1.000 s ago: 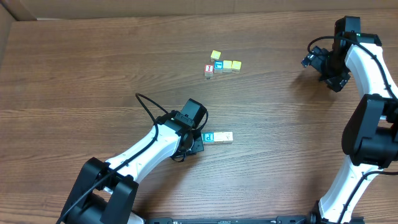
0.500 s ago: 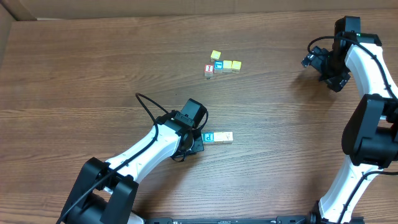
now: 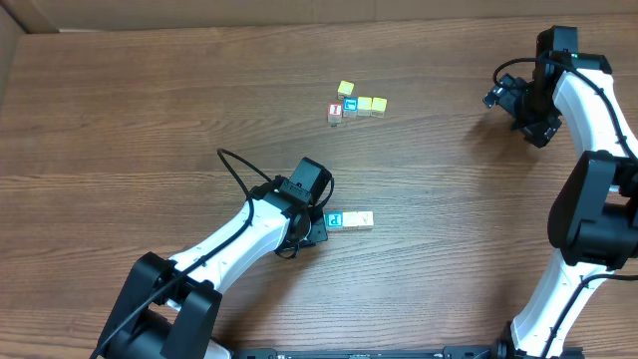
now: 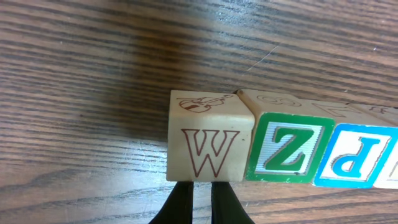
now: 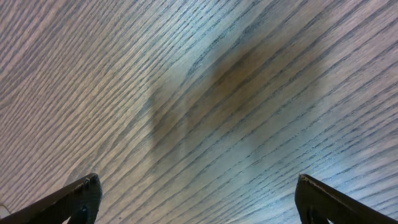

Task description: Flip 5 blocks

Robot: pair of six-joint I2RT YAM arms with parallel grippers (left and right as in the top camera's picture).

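Left claw (image 4: 202,198) pinched together, left arm (image 3: 237,237) stretched low and forward; right claw (image 5: 198,194) spread wide, right arm (image 3: 590,105) raised.

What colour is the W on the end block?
The W block has a reddish-brown outlined letter on pale wood; left wrist view.

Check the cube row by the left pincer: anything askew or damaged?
Nothing stands out. The pale wooden W cube, green-faced Z cube and blue-faced P cube sit flat in a tight, straight row on the wood-grain table. The shut left pincer points at the W cube; contact unclear.
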